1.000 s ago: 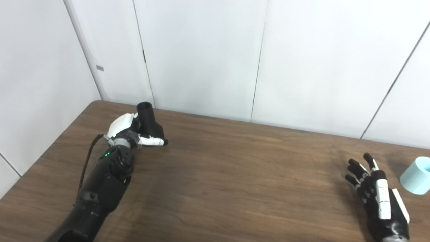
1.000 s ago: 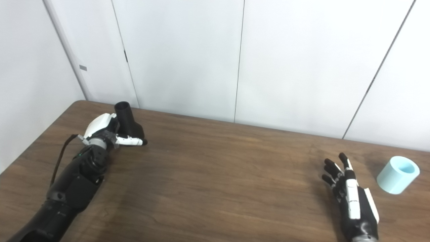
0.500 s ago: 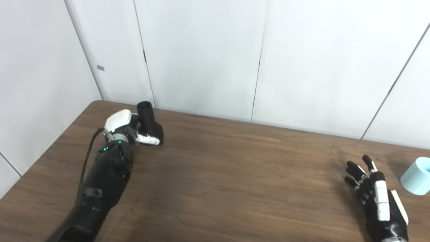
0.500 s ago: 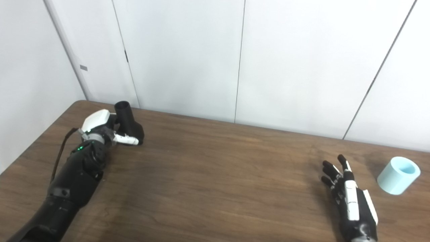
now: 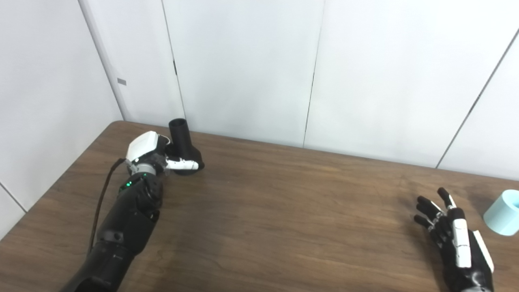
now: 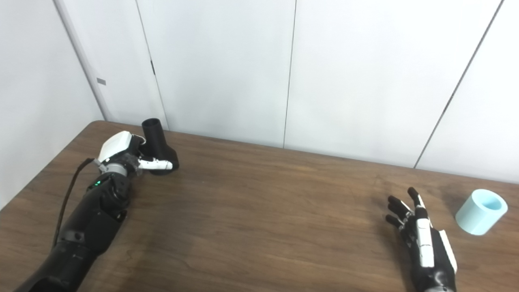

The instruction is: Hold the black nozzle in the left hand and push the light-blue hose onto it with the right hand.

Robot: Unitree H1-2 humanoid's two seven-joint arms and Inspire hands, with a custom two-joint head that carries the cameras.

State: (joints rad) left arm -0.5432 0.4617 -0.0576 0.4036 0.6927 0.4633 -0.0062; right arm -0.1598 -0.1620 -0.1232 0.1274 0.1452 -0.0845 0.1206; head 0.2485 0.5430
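Note:
The black nozzle [image 5: 182,143] stands with its narrow tube pointing up at the table's far left corner, its wide base tipped a little. My left hand [image 5: 151,155] is shut on it: the white thumb crosses the front of the base and the fingers wrap behind. The light-blue hose [image 6: 481,211], a short wide tube, stands upright on the table at the far right, partly cut off in the left eye view. My right hand [image 6: 419,239] hovers open, fingers spread and pointing away, a short way left of the hose and apart from it.
The brown wooden table [image 5: 284,211] spans the view between the two hands. White wall panels [image 5: 243,69] rise close behind the table's far edge, right behind the nozzle. A dark cable [image 5: 106,190] runs along my left forearm.
My left hand has closed around the nozzle and moved it slightly right, setting its tube more upright. My right hand has hardly moved, still open. The hose has not moved.

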